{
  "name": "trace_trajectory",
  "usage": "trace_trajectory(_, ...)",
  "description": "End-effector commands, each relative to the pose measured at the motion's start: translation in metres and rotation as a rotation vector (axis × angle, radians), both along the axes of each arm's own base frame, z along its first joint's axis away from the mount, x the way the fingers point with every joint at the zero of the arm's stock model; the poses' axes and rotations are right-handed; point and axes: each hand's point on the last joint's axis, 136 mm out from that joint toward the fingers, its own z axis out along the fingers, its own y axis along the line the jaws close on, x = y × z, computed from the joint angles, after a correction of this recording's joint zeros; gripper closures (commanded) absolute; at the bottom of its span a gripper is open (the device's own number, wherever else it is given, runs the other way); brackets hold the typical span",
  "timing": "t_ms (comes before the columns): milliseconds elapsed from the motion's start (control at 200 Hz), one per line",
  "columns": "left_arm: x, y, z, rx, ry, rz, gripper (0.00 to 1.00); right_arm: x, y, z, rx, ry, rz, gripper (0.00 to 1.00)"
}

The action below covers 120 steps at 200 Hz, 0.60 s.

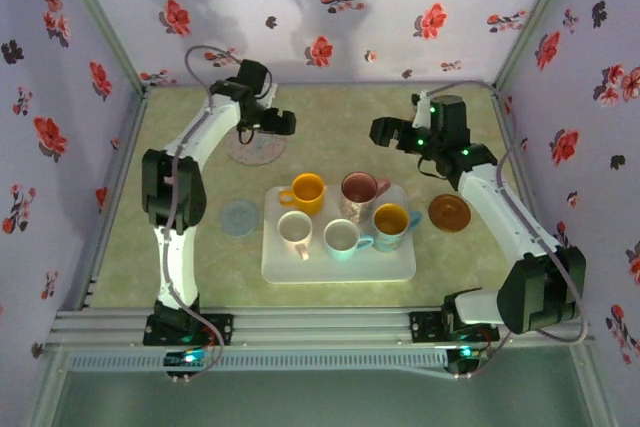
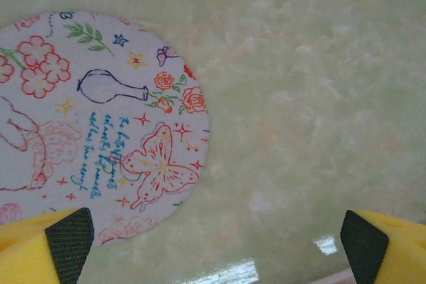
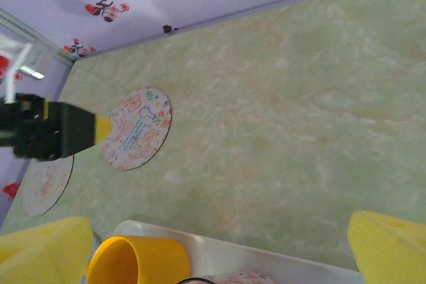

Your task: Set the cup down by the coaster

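Observation:
Several cups stand on a white tray (image 1: 400, 265): a yellow one (image 1: 307, 190), a pink floral one (image 1: 358, 192), a teal one with a yellow inside (image 1: 392, 222), a white one (image 1: 295, 230) and a pale teal one (image 1: 343, 237). A white coaster with flower drawings (image 1: 255, 150) lies on the table behind the tray. My left gripper (image 1: 275, 125) hovers open just over its right edge; the left wrist view has the coaster (image 2: 100, 131) left of the gap (image 2: 219, 251). My right gripper (image 1: 385, 132) hangs open behind the tray, near the pink floral cup, holding nothing.
A blue coaster (image 1: 239, 217) lies left of the tray and a brown one (image 1: 450, 212) to its right. Flowered walls close in the back and both sides. Bare green tabletop (image 3: 286, 118) stretches between the two grippers behind the tray rim (image 3: 266, 257).

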Motion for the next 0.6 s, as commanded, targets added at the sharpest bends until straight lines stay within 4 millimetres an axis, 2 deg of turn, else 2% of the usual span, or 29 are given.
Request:
trace_trajectory(0,-0.009,0.001,-0.019,0.083,0.076,-0.019,0.02,0.004,0.007,-0.002,0.019,-0.009,-0.008,0.01)
trace_trajectory(250,-0.004,-0.003,-0.056,0.115,0.159,-0.009,0.07,0.002,0.022,-0.013,0.012,0.01,0.008,0.01)
trace_trajectory(595,0.007,-0.006,-0.092,0.127,0.189,0.004,0.14,0.004,0.032,-0.022,-0.03,0.028,0.016,0.01)
